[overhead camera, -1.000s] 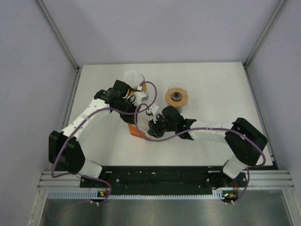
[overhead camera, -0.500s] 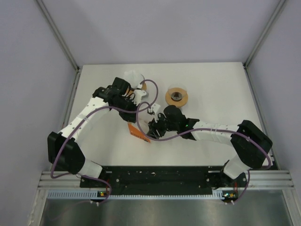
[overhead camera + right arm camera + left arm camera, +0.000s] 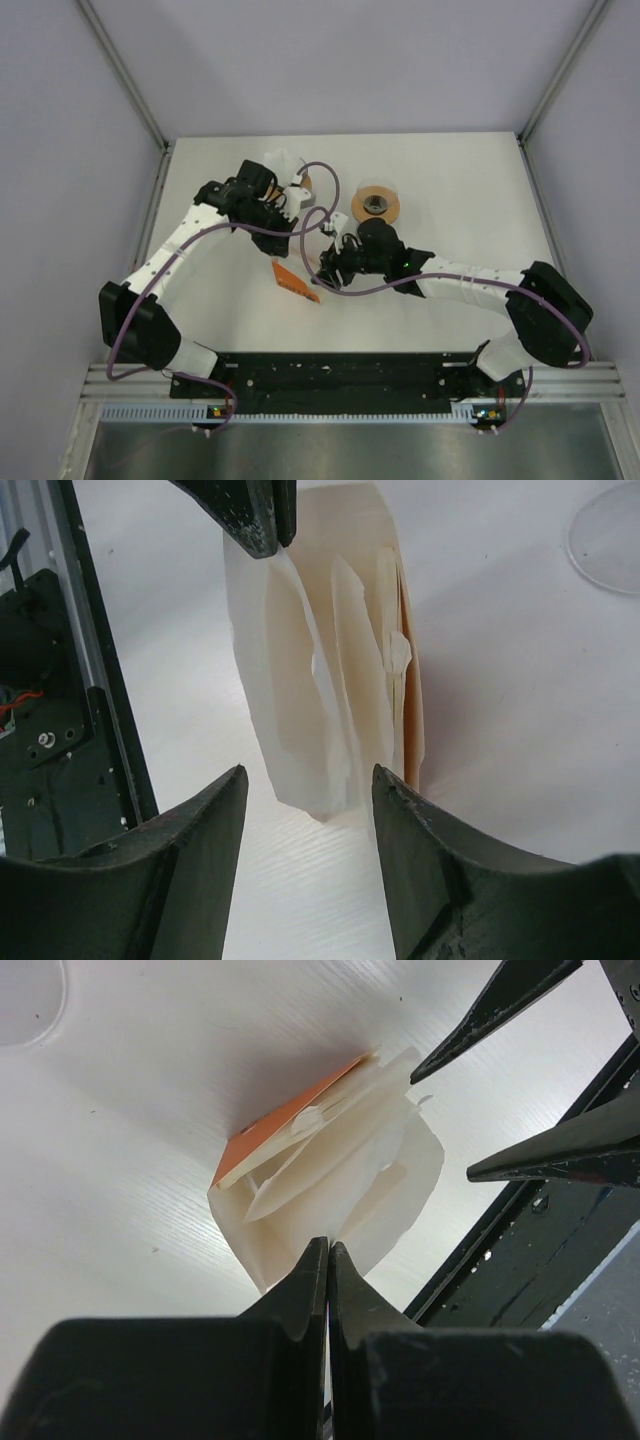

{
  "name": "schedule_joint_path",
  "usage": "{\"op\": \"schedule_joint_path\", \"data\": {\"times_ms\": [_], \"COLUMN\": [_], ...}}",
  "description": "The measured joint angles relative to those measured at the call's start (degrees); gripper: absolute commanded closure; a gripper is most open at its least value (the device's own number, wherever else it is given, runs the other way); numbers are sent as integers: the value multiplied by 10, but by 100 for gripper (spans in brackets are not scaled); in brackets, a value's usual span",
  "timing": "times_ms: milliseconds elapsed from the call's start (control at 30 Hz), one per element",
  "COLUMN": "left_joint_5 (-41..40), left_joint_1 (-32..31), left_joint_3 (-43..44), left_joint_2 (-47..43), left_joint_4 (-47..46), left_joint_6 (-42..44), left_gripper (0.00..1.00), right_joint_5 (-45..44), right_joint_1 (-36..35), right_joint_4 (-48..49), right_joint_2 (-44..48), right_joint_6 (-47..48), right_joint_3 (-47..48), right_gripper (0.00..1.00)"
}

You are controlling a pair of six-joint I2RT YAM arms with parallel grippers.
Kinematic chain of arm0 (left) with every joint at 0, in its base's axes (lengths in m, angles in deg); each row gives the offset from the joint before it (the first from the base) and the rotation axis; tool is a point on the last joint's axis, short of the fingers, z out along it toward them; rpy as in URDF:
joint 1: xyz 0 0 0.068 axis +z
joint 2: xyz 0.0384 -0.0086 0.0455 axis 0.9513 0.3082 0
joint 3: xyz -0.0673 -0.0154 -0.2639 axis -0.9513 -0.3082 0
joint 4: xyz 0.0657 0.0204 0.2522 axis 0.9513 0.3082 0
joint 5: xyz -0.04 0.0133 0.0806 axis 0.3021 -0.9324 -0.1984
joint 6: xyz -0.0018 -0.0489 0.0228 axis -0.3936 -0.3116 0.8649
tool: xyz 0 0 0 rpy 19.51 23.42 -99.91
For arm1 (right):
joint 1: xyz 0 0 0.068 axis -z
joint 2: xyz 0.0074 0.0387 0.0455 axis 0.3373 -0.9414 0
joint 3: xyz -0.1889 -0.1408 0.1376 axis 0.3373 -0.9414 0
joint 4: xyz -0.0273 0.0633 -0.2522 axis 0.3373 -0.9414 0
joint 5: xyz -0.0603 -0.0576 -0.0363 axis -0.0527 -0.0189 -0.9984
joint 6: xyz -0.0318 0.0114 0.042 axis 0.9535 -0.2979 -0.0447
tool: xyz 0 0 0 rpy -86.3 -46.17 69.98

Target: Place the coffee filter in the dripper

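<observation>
- White table: right gripper has just let go, jaws apart over the orange filter pack.
- Left gripper stays pinched, seemingly on one coffee filter, free to lift toward the dripper.

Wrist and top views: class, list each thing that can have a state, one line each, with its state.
left gripper: shut on an edge of the coffee filter
right gripper: open, holding nothing
coffee filter: pinched, partly peeled from the pack
filter pack: open, tilted up on edge
dripper: upright, no filter in it
</observation>
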Motion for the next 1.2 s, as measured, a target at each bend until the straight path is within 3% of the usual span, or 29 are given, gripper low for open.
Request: {"op": "schedule_joint_path", "data": {"times_ms": [367,900,1067,1133,1200], "left_joint_5": [6,13,13,14,15], "left_joint_1": [0,0,0,0,0], "left_joint_3": [22,30,30,30,30], "left_joint_2": [-1,-2,-2,-2,-2], "left_joint_4": [15,21,21,21,21], "left_joint_6": [1,-1,-3,-4,-4], "left_gripper": [100,100,100,100,100], "right_joint_5": [-13,-39,-31,-27,-22], "right_joint_1": [4,4,4,3,3], "right_joint_4": [68,87,89,87,87], "right_joint_2": [4,-34,-53,-57,-57], "right_joint_6": [-21,-23,-23,-24,-24], "right_joint_3": [0,26,44,50,50], "right_gripper": [52,58,91,99,100]}}
